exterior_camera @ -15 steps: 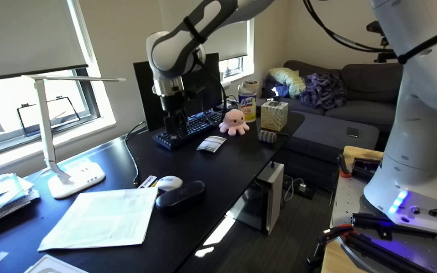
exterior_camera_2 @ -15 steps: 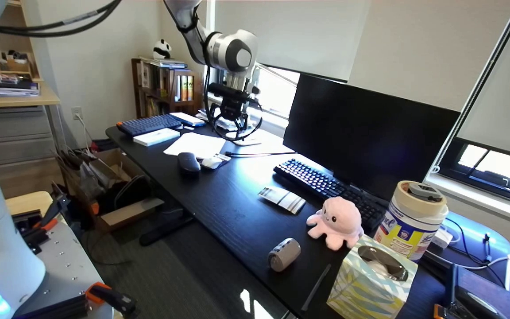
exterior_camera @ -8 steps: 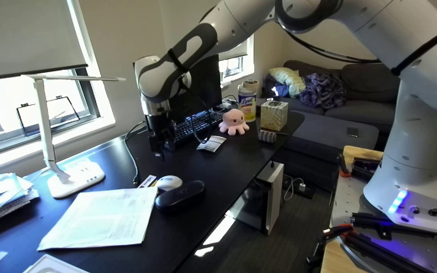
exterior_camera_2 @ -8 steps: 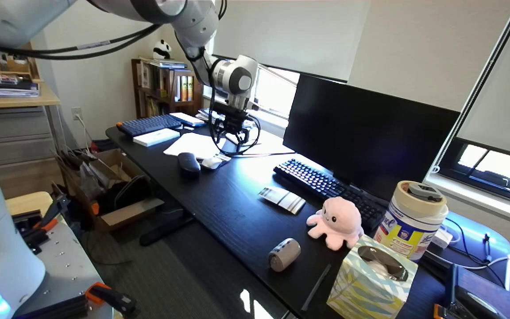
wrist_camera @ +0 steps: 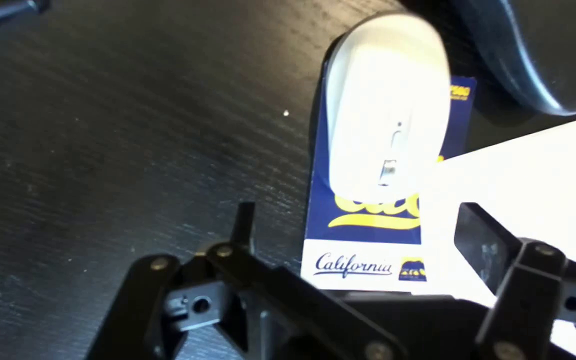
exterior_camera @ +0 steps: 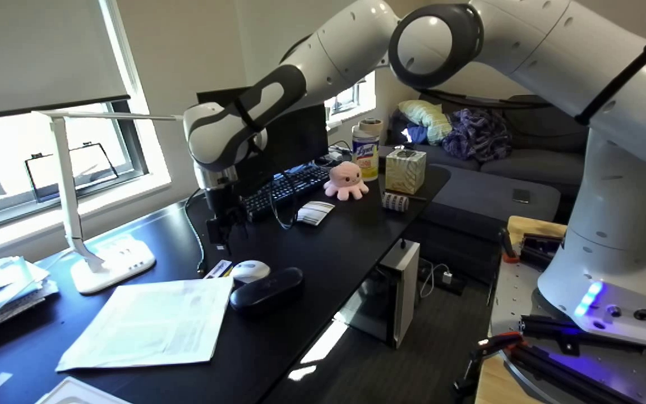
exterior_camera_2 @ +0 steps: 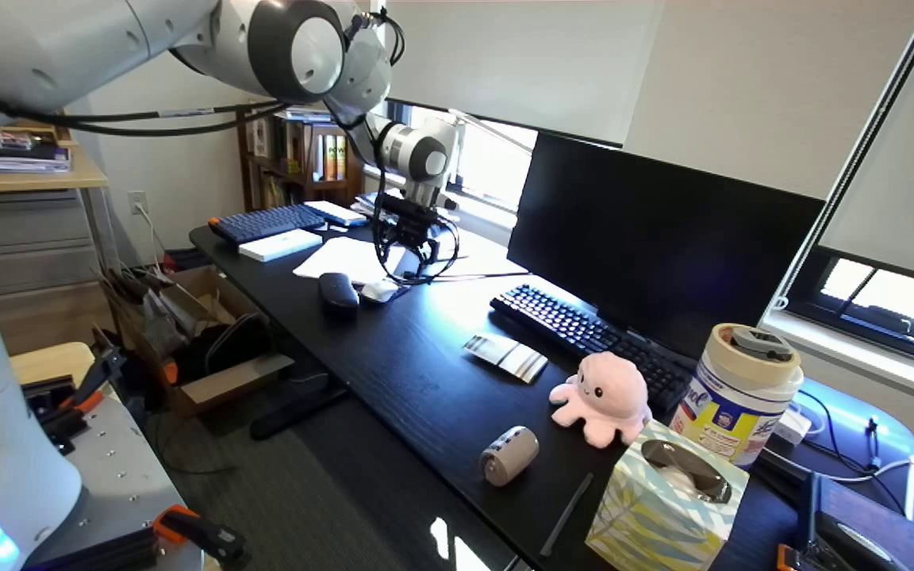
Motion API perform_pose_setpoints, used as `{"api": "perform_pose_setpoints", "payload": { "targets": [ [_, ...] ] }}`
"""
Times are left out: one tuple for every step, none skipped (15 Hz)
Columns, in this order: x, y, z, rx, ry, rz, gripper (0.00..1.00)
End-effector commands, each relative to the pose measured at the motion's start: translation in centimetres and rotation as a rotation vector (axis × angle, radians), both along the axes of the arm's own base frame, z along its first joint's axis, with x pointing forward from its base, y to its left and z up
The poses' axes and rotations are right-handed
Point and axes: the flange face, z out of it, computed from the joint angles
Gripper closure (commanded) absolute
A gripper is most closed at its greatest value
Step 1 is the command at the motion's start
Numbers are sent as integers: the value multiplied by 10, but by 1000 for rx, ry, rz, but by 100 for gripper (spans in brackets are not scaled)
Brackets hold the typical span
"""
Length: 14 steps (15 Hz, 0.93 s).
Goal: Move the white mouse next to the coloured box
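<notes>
Coloured box (exterior_camera_2: 655, 511) holds tissue (exterior_camera_2: 677, 479), sits near edge of desk (exterior_camera_2: 425, 373). Open room between white mouse (wrist_camera: 390, 100) and grey cylinder (exterior_camera_2: 510, 457). Gripper (wrist_camera: 359, 225) jaws spread wide.

A smooth white oval computer mouse (wrist_camera: 388, 100), upper centre, rests on a rectangular navy, yellow and white card (wrist_camera: 360, 260) reading "California", with a black two-fingered gripper (wrist_camera: 360, 235) spread wide at the bottom and white paper (wrist_camera: 533, 185) at right.
</notes>
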Motion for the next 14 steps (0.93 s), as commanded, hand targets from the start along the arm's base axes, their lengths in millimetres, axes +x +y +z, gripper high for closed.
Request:
{"api": "perform_pose_setpoints", "payload": {
  "targets": [
    [-9,25,8,-52,76,1,0],
    [-12,30,7,-61,95,3,0],
    [-15,35,5,-83,106,4,0],
    [-18,40,3,-117,121,-16,0],
    [-20,40,-1,-147,131,-35,0],
    [-22,41,-6,-172,138,-44,0],
    [-23,40,-11,-200,139,-59,0],
    [-23,41,-16,-209,136,-57,0],
    [-23,41,-22,-221,129,-67,0],
    [-22,42,-27,-233,110,-73,0],
    [-21,40,-32,-235,101,-77,0],
    [-21,40,-38,-237,97,-86,0],
    [-22,41,-44,-238,88,-92,0],
    [-21,43,-48,-234,66,-93,0]
  ]
}}
